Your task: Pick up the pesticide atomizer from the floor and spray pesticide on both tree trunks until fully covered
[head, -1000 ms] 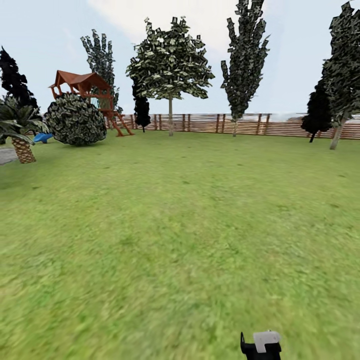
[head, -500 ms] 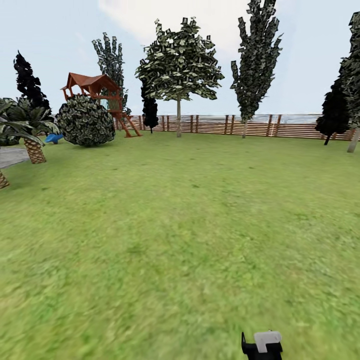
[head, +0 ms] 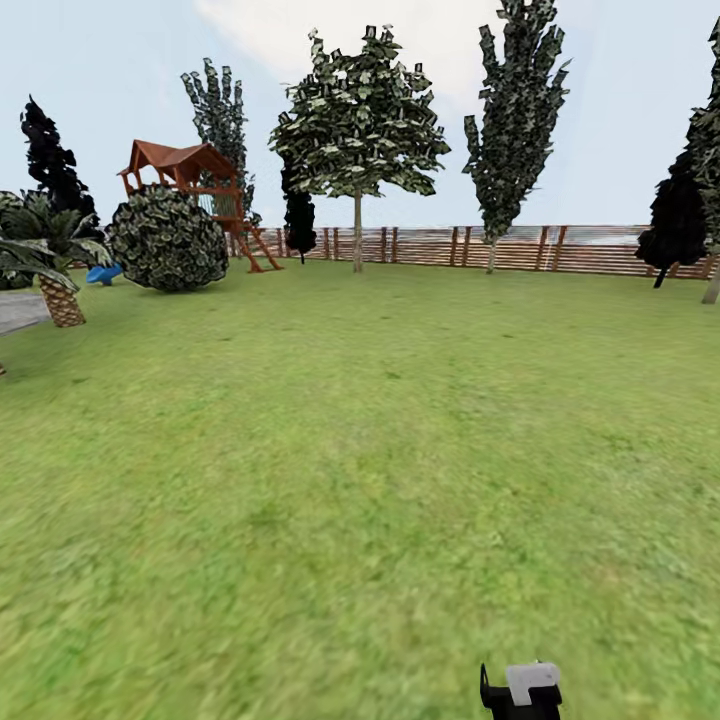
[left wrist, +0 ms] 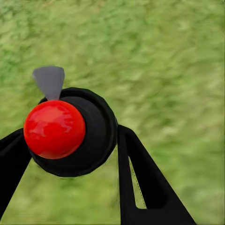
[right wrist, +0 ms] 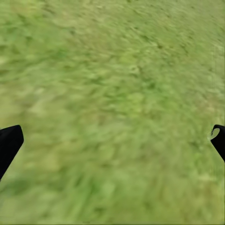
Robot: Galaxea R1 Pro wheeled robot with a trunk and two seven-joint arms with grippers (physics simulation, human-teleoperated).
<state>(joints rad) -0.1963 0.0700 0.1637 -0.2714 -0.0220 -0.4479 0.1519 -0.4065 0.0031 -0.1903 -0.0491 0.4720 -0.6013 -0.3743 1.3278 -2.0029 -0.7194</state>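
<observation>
Grass floor fills most of my head view, wide green lawn out to a brown slat fence at the far edge. Broad-crowned tree stands near the fence at centre, a tall narrow tree to its right, black-foliaged trees far right. Round bush at left, a red-roofed play tower just behind it, a spiky palm at the left edge by a grey paved patch. At the bottom edge I see a black gripper part with a pale grey-white block; which arm, I cannot tell.

Left wrist view: left gripper fingers clamped on the pesticide atomizer, black round body, red knob facing the camera, grey nozzle above, grass behind.

Right wrist view: right gripper fingers wide apart, nothing between them, blurry grass beyond.
</observation>
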